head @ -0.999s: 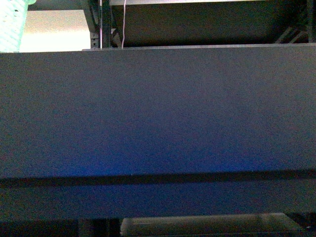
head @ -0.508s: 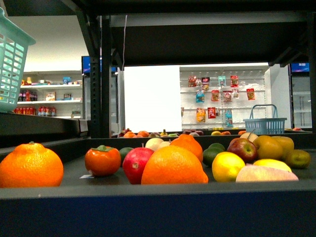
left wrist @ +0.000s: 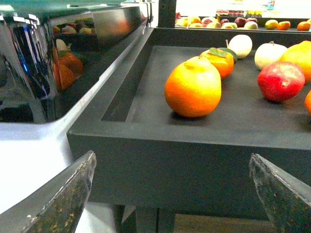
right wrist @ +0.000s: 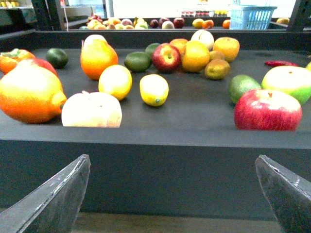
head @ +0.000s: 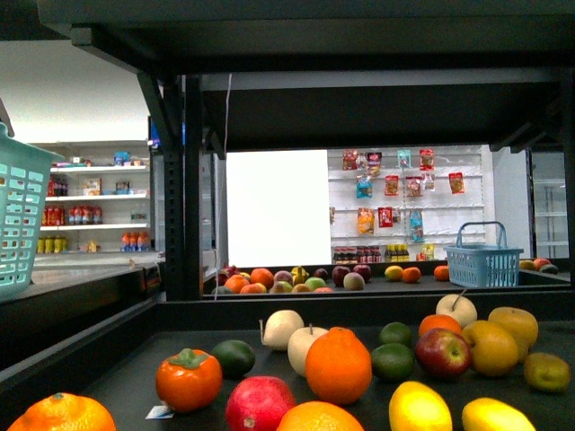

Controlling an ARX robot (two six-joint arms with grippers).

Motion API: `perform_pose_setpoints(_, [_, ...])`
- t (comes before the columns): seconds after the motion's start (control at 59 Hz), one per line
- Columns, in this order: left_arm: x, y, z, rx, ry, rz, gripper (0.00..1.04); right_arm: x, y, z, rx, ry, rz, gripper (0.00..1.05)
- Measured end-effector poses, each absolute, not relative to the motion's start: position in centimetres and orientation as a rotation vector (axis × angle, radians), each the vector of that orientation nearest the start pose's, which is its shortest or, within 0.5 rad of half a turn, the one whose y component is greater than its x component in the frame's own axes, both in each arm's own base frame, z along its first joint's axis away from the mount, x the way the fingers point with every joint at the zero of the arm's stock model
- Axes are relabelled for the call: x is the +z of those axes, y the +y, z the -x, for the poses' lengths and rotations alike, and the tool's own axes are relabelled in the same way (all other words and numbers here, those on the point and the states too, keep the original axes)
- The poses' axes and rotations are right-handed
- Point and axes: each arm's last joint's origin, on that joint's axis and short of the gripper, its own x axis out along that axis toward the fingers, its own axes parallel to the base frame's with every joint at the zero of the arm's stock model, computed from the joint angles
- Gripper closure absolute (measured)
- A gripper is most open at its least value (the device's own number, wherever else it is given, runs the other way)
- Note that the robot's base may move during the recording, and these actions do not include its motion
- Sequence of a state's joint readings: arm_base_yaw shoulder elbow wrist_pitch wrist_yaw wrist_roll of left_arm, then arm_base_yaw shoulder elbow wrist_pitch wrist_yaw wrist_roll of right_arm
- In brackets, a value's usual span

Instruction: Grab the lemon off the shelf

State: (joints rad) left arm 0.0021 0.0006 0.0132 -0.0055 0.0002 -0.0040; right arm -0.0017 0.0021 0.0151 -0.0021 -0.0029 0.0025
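Facing the front wall of the shelf [left wrist: 194, 160], the left hand [left wrist: 172, 194] is spread wide with nothing between its fingers. An orange [left wrist: 193, 87] sits near the left front corner of the dark bench [head: 126, 377]. Further right in the front view stand a persimmon [head: 189, 379], a red fruit [head: 259, 404] and a big orange [head: 338, 365]. The lemon [head: 497, 415] lies right of centre, near the bench's front edge, just beside a deeper yellow fruit [right wrist: 115, 81] but apart from it. The right hand [right wrist: 172, 194] is also wide open and empty, below the front lip.
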Motion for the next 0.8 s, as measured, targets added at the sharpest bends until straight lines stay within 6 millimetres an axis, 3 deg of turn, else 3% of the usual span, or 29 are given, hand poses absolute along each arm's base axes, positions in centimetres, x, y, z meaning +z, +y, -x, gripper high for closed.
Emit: perform_pose_setpoints(0.796, [16.74, 0.02, -9.69, 0.002, -0.007, 0.005, 0.08, 16.83, 0.00, -9.69, 0.003, -0.011, -0.002, 0.02])
